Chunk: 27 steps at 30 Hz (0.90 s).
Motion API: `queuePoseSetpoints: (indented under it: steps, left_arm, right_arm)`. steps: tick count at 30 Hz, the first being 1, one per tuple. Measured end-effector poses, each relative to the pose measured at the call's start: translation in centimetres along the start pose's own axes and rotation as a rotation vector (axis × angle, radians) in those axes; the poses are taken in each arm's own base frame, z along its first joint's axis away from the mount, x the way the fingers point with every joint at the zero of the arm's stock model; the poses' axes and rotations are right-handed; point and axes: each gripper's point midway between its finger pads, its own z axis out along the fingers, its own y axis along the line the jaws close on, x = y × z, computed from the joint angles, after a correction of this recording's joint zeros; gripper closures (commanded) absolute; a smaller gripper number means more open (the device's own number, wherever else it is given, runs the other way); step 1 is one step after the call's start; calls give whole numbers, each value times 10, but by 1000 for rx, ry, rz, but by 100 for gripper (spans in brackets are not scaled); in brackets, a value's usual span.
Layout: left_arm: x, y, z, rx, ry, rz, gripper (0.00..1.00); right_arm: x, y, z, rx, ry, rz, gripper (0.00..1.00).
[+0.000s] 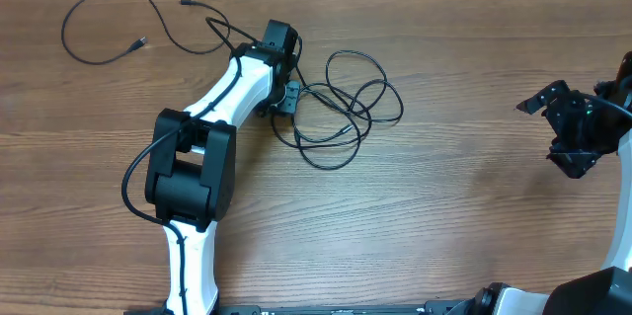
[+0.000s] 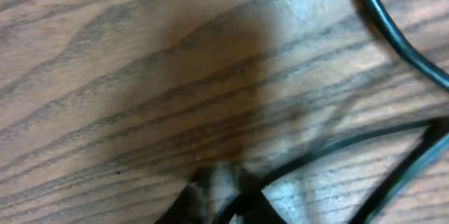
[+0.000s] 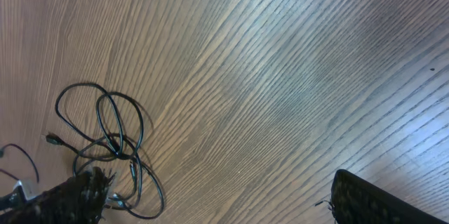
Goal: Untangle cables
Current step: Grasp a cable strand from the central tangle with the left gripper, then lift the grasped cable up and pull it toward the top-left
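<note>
Cables (image 1: 346, 108) lie in tangled loops on the table (image 1: 444, 216) seen from above, the left gripper (image 1: 286, 101) at their edge and the right gripper (image 1: 568, 132) well apart, jaws spread. Through the left wrist camera, the jaws look pinched on one blurred strand. Through the right wrist camera, the loops sit lower left.

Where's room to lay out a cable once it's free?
Widest bare table lies between the tangle and the right hand, running down to the near edge. Crowded: around the left hand in the tangle, and far-left by the loose cable.
</note>
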Motion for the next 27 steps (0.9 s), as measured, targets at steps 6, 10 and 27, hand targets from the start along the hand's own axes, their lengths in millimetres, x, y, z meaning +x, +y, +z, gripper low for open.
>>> queuePoseSetpoints:
  steps: [6, 10, 27]
  left_arm:
    - [6, 0, -7, 3, 38, 3, 96]
    - [-8, -1, -33, 7, 28, -30, 96]
    - [-74, -74, -409, 688, -733, -6, 96]
  right_arm:
    - [0, 0, 0, 0, 0, 0, 0]
    - [0, 0, 0, 0, 0, 0, 0]
    - [0, 0, 0, 0, 0, 0, 0]
